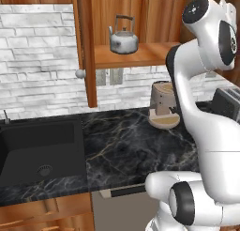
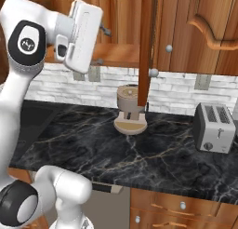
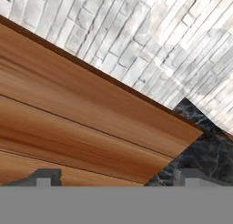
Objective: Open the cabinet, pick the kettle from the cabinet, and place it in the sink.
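My claw (image 3: 116, 175) spread wide, empty, beside the open cabinet (image 1: 140, 56); reaching in carelessly could knock the kettle (image 1: 123, 40) off its shelf.

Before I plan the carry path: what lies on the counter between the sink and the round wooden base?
Bare black marble counter, in the left base view, between sink and wooden base.
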